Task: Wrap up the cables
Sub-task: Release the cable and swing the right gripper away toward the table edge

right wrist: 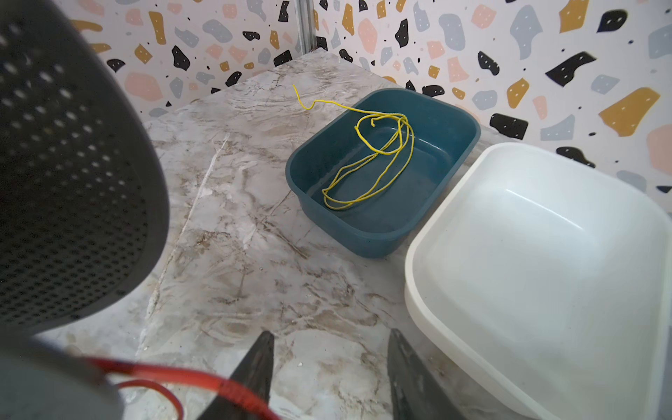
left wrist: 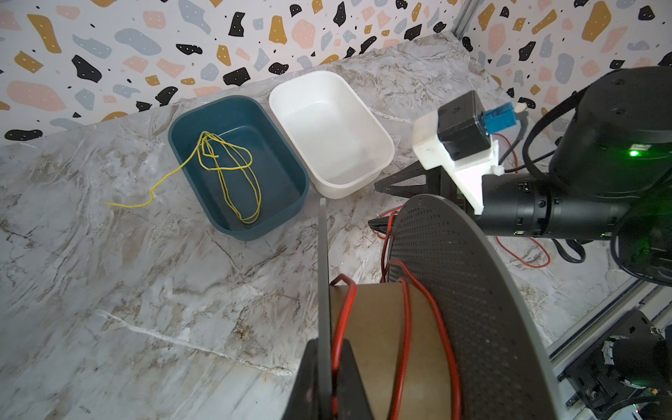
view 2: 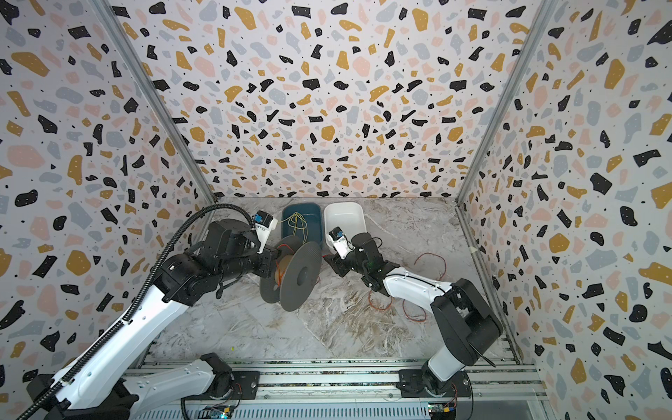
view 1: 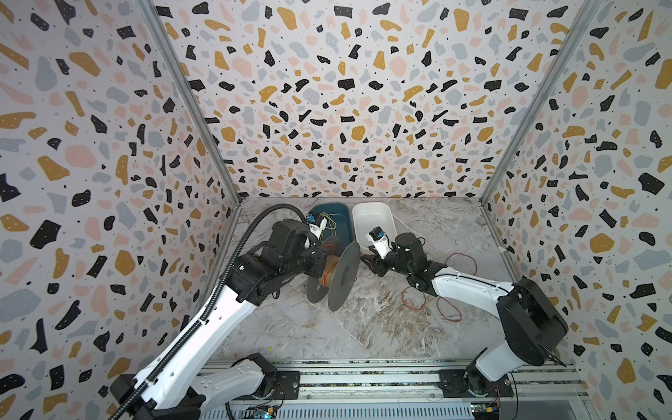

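- Thin flexible red cable (left wrist: 404, 327): bright red.
- Round plastic spool (left wrist: 465, 298): dark grey, dotted with small holes; brown cardboard core (left wrist: 371, 320).
- Rectangular plastic tub (left wrist: 291, 212): teal.
- Second rectangular plastic tub (left wrist: 327, 120): white.
- Thin wire (left wrist: 208, 137): yellow.
- Marble-look tabletop (left wrist: 145, 283): grey-white, brown veins.
- Terrazzo-print walls (view 1: 345, 91): white with black, mustard, pink, grey blotches.

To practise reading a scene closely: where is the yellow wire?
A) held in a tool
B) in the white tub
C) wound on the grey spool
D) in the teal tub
D: the yellow wire loops inside the teal tub, one end trailing over its rim onto the table.
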### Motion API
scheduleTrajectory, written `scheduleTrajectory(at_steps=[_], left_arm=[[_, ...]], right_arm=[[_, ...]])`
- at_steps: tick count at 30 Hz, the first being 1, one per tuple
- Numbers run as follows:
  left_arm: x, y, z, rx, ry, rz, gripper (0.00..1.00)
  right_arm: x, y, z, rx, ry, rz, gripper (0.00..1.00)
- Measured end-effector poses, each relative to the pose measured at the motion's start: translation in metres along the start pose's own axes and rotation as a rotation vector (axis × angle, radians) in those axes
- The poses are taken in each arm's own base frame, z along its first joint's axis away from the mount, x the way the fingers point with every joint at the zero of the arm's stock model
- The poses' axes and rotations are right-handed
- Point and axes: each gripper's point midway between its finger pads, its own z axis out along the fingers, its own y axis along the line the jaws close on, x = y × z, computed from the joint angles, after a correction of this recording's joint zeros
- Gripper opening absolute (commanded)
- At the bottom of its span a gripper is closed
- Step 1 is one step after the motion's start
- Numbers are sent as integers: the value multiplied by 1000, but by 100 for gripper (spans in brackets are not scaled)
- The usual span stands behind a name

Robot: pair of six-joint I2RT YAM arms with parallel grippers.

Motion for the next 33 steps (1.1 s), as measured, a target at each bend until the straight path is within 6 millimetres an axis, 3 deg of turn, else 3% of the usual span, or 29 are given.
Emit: scheduleTrajectory(at_steps=[3,7,16,26,30,33], left_arm=[[0,1,0,-4,1,-1,0],[2,4,2,-18,4,-5,0],[-6,25,1,-98,-28,-63,0],[-8,77,-6,-251,-43,-166,0],[-8,75,-7,-230,-42,-180,0],[-8,73,-5,-212,-37,-183,0]], right_arm=[[2,-2,0,0,5,10,7],[2,-14,-7,23,-1,56,0],[11,-67,-55,157,-37,262,0],[72,-153,-123,413,-13,576,0],[82,-164,-141,453,-22,633,0],[82,-167,-148,467,-30,643,10]])
